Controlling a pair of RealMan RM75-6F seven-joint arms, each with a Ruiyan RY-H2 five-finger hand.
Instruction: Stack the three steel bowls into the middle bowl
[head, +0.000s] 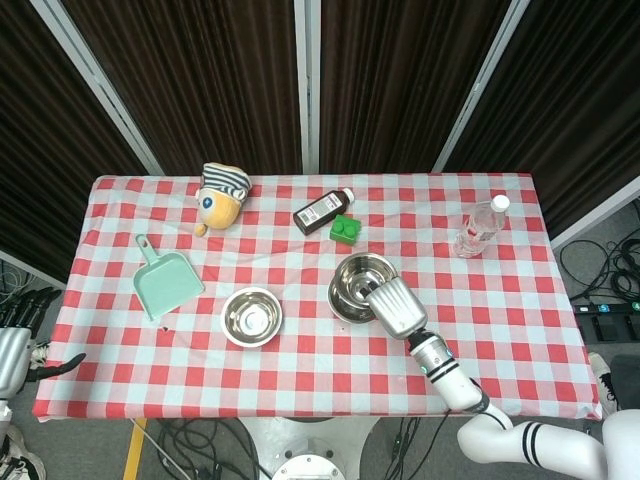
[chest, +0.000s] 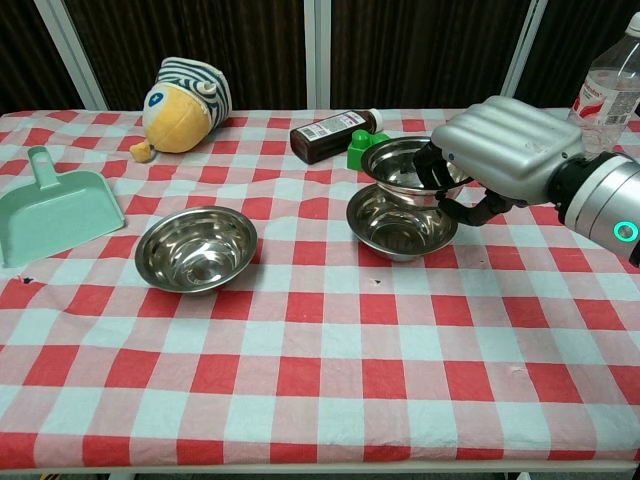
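Two steel bowls stand on the checked cloth: the left bowl (head: 251, 316) (chest: 196, 248) and the middle bowl (head: 348, 300) (chest: 400, 225). The third bowl (head: 362, 272) (chest: 398, 168) hangs just above the middle bowl, slightly tilted. My right hand (head: 395, 307) (chest: 500, 150) grips it by its right rim, fingers curled over the edge. My left hand (head: 12, 350) hangs off the table's left front corner, holds nothing, and has its fingers apart; the chest view does not show it.
A mint dustpan (head: 165, 281) (chest: 52, 208) lies at the left, with a striped plush toy (head: 221, 195) (chest: 185, 92) behind it. A brown bottle (head: 323, 211) (chest: 330, 135) and a green block (head: 346, 229) (chest: 368, 152) sit behind the bowls. A water bottle (head: 479, 227) (chest: 600, 95) stands at the far right.
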